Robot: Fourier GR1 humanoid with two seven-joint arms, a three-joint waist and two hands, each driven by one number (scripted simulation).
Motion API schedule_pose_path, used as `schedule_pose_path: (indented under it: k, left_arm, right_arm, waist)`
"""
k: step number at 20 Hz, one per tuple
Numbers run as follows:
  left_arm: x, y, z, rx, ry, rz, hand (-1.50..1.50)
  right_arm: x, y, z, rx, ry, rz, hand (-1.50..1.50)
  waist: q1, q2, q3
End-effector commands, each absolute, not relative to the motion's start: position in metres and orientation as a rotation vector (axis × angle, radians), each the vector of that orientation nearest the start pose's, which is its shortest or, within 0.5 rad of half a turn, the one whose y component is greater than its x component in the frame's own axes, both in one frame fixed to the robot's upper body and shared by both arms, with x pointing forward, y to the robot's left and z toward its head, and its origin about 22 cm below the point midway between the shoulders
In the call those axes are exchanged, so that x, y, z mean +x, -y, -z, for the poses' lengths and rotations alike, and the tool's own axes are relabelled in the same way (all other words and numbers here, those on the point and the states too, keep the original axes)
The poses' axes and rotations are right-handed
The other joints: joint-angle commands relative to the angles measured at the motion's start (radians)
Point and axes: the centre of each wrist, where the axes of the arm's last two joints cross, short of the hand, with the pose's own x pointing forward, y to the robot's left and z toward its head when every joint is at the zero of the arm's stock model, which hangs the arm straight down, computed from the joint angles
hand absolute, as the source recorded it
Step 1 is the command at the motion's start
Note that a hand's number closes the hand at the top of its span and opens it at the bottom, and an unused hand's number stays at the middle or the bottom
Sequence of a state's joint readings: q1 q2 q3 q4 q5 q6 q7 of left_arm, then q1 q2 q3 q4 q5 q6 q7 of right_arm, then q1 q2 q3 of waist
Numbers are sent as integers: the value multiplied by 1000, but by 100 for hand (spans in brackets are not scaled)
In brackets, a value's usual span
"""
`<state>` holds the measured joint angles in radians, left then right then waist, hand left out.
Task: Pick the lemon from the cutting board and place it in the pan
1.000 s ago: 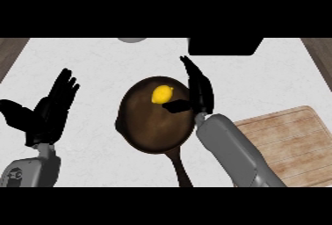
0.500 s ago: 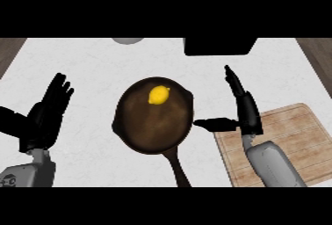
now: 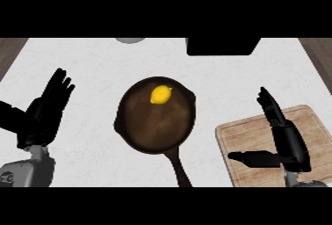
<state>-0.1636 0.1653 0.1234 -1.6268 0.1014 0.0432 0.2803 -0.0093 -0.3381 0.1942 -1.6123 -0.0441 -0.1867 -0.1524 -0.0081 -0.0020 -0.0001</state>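
We noted lemon (image 3: 160, 94) in pan (image 3: 146, 132), upper left of open, empty right hand (image 3: 288, 140); left hand (image 3: 42, 114) open

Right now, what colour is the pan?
Dark brown; the pan shows only in the head view.

The surface (image 3: 214, 74) is a pale, faintly mottled white top, with dark wood-toned strips showing at its far left and far right corners. A dark brown pan (image 3: 156, 123) lies near its middle, handle pointing toward the near edge. A light wooden cutting board (image 3: 259, 136) lies to the pan's right, near it but apart. At the far edge sit a black boxy object (image 3: 220, 46) and, left of it, part of a grey round item (image 3: 131, 40).
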Motion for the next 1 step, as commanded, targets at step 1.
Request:
schedule_pose_path:
  k: [1]
  left_arm:
    - [260, -284, -50, 101, 1525, -52, 0]
  right_arm:
    - [216, 271, -34, -220, 1755, -272, -150]
  waist:
    - [5, 1, 0]
